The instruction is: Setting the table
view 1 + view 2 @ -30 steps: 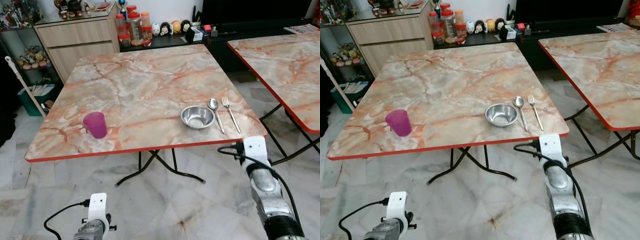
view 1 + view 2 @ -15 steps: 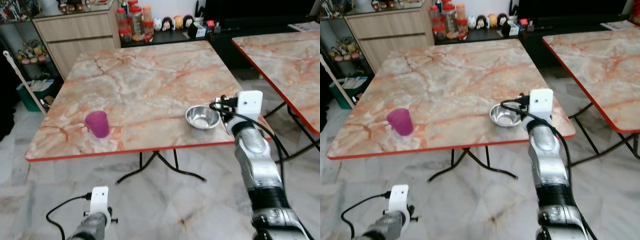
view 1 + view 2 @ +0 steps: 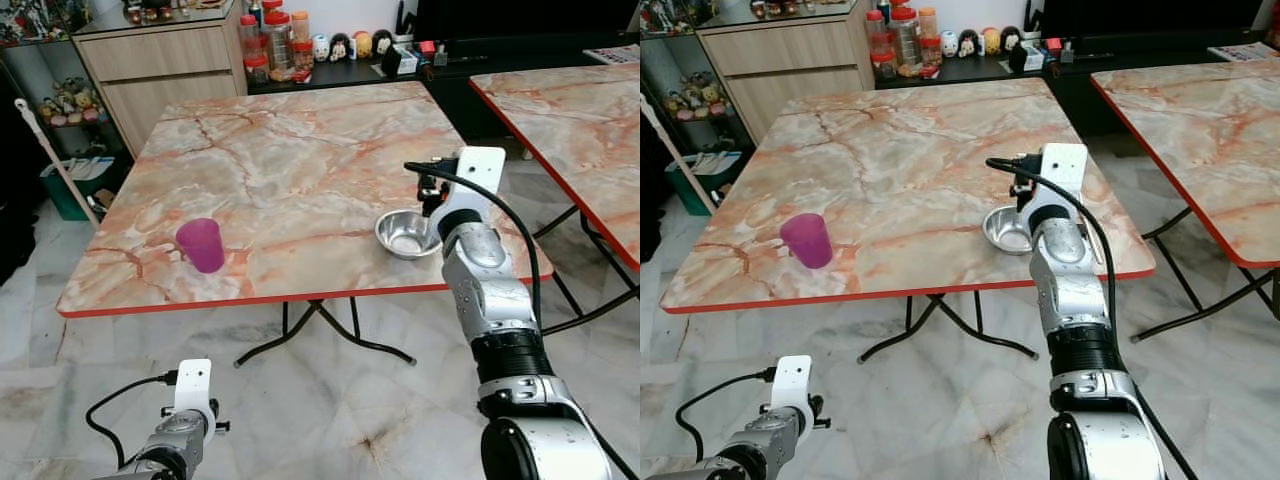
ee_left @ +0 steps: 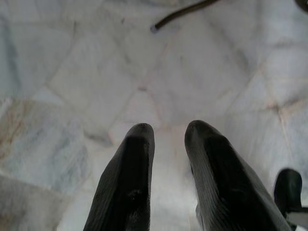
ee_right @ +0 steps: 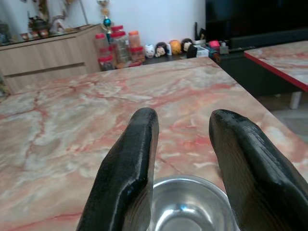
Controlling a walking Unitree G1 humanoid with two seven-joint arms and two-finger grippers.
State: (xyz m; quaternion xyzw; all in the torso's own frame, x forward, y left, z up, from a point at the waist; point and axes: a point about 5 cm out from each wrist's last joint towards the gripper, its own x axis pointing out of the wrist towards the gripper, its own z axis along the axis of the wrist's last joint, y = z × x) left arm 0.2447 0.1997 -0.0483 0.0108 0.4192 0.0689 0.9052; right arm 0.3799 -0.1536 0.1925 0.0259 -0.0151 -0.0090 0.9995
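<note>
The right gripper (image 5: 180,139) is held wide apart and empty well above the height of the round steel bowl (image 5: 190,209), presumably to straddle its rim; the translucent purple cup (image 3: 202,244) stands well apart.

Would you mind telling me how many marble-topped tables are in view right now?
2. The near table in front of the robot carries the purple cup and the steel bowl. The second table stands to the robot's right, cut off by the frame edge.
</note>
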